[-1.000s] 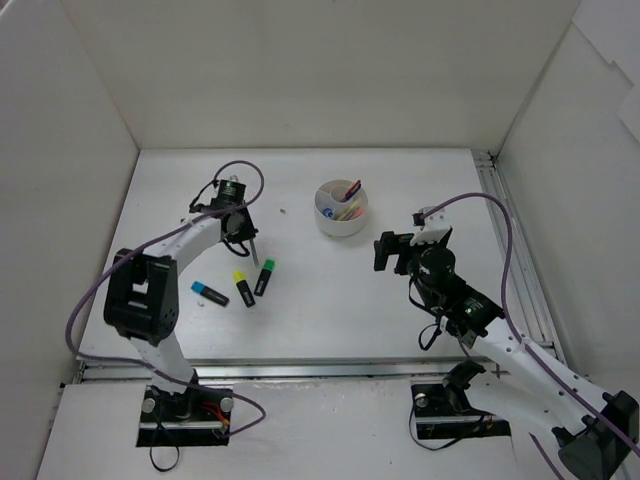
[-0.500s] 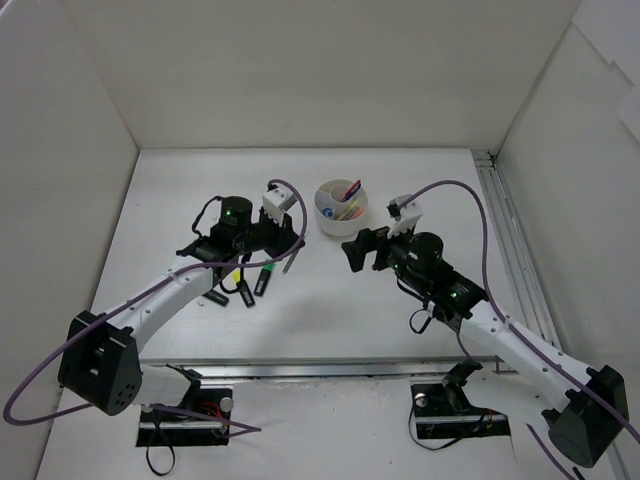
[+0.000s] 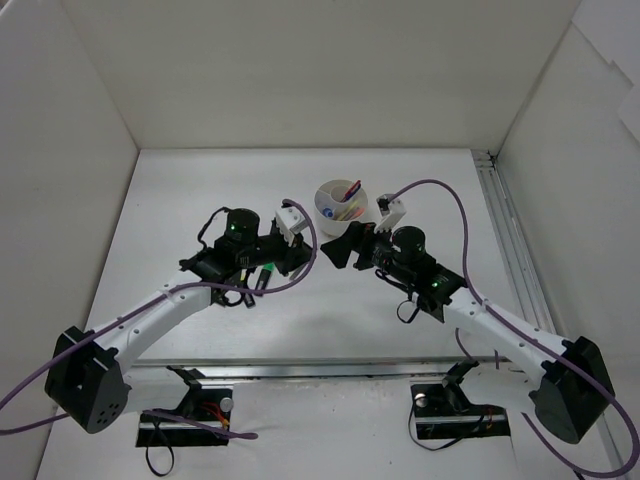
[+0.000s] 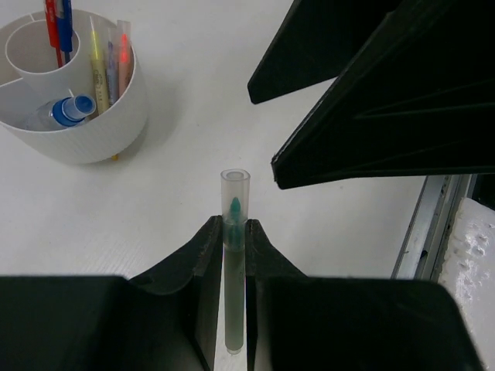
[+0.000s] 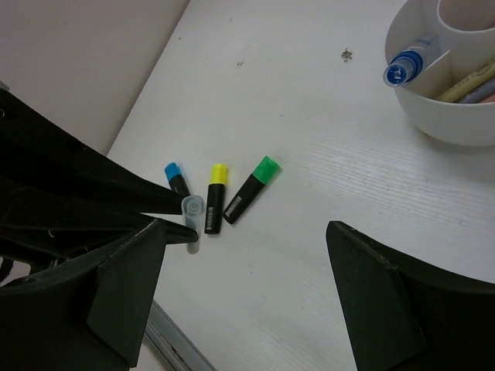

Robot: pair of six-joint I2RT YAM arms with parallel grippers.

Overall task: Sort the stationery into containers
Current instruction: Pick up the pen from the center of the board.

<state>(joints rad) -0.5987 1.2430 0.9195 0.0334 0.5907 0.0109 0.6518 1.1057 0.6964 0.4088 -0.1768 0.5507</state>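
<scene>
Within the last second both arms have swung to the table's middle and now meet tip to tip, probably a handover toward the white divided tub (image 4: 116, 116). The left gripper (image 4: 234, 232) pinches a clear teal-tipped pen (image 4: 234, 202), held aloft. The right gripper (image 5: 247, 286) is spread wide, empty. 3 highlighters (image 5: 216, 198) lie on the table below.

Clear plastic tube (image 4: 235, 202), smooth white plastic tub (image 4: 87, 133), on a matt grained table (image 4: 155, 216).
</scene>
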